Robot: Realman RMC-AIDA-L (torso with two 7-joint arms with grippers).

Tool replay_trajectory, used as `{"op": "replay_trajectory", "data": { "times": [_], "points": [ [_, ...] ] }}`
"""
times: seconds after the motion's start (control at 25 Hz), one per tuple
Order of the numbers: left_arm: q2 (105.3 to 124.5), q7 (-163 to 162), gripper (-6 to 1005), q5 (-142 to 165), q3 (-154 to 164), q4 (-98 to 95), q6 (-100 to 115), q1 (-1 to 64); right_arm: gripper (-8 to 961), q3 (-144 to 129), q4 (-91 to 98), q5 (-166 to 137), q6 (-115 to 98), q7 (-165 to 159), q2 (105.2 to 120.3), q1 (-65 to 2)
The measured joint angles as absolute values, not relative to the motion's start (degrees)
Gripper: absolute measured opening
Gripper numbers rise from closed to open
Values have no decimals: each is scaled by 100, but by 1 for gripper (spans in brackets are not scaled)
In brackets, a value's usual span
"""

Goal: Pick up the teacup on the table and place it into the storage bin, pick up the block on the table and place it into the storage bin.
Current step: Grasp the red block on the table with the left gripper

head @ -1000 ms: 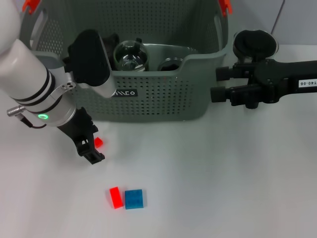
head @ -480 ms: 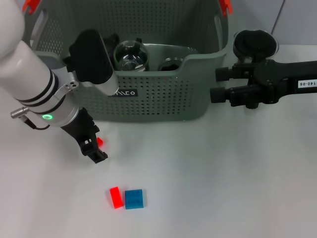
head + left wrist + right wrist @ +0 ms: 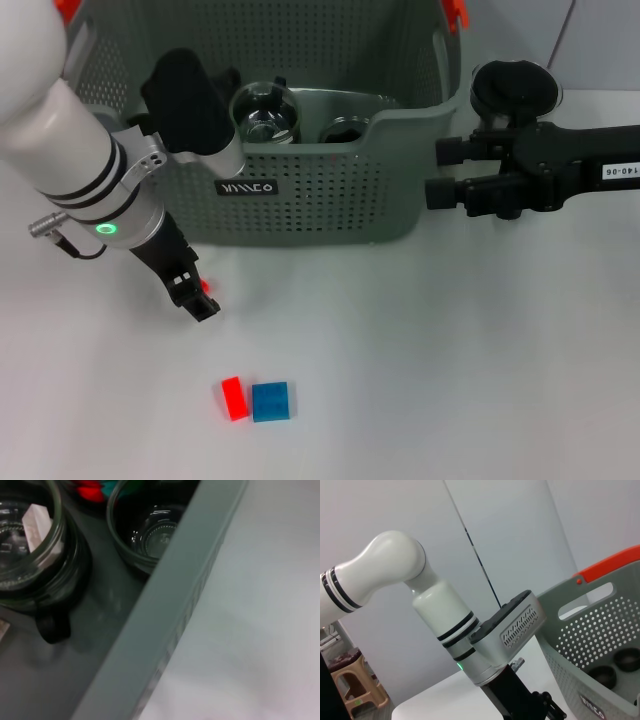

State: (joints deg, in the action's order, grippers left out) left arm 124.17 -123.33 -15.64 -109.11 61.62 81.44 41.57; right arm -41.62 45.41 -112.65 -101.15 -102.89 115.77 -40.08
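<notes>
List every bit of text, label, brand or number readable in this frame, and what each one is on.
"140-06": white tag on the right arm, printed upside down as the head view shows it.
Black label on the front wall of the storage bin: white lettering, upright, too stylised to read with confidence.
The same label in the right wrist view: also unreadable.
No other text visible.

A white desk (image 3: 450,360) carried everything. Far off, beside a pale wall (image 3: 520,540), stood a tan plastic stool (image 3: 357,687). A thin dark cable (image 3: 481,562) ran down that wall, ending behind the desk's far edge.
</notes>
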Motion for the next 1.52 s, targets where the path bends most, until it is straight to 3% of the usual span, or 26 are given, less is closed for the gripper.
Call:
{"op": "replay_trajectory", "data": {
  "times": [1.08, 1.28, 1.52],
  "points": [
    [12436, -13168, 761, -1406, -10707, 5886, 7969, 4264, 926, -4190, 4508, -11289, -10106, -10223, 11554, -3999],
    [12436, -13179, 686, -1442, -10703, 5814, 7916, 4264, 926, -4193, 4476, -11294, -10099, -10209, 11548, -3999],
    [12436, -13203, 687, -1459, -10705, 5809, 7913, 4262, 926, -4192, 4474, -11294, -10098, -10201, 11549, -3999]
  ]
}}
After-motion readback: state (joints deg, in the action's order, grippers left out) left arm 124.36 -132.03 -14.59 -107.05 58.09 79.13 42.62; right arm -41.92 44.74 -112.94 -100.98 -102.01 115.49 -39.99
